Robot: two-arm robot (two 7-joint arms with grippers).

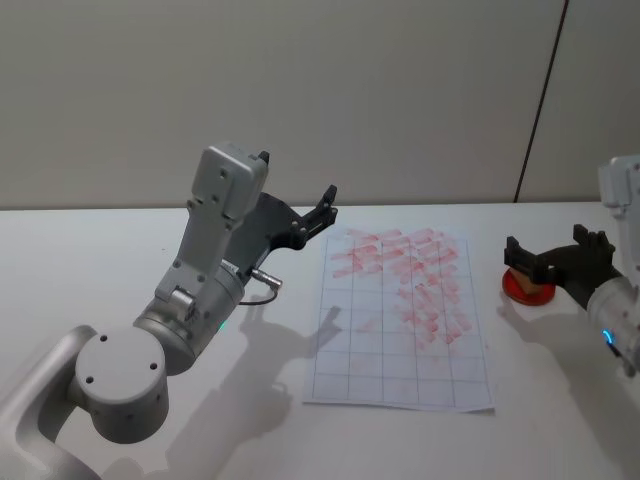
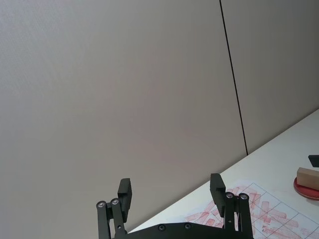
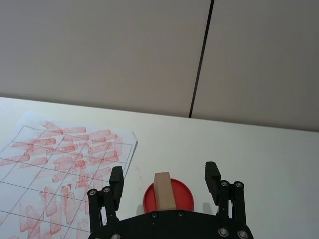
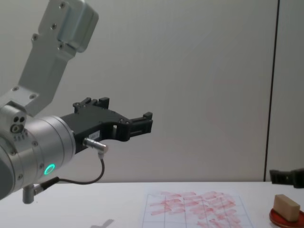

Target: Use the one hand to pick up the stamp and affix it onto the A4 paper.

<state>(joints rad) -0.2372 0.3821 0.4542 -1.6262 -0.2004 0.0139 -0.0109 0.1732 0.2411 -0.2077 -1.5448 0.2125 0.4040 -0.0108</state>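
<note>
Right tool (image 3: 164, 172) is hovering just over the stamp, fingers spread wide, gripping nothing. Left tool (image 2: 170, 183) is hanging raised above the bench (image 1: 120, 250), left of the sheet, fingers apart too, idle. A4 paper (image 1: 400, 330) is lying flat mid-bench, its grid crowded with red marks. Red ink pad (image 3: 183, 198) is sitting right of the paper, apart from it. Stamp (image 3: 164, 191) is standing on that pad; fingers possibly not down beside it yet. Reading as light, rigid wood: pinching its two long side faces, above the inked base, is looking safest.
</note>
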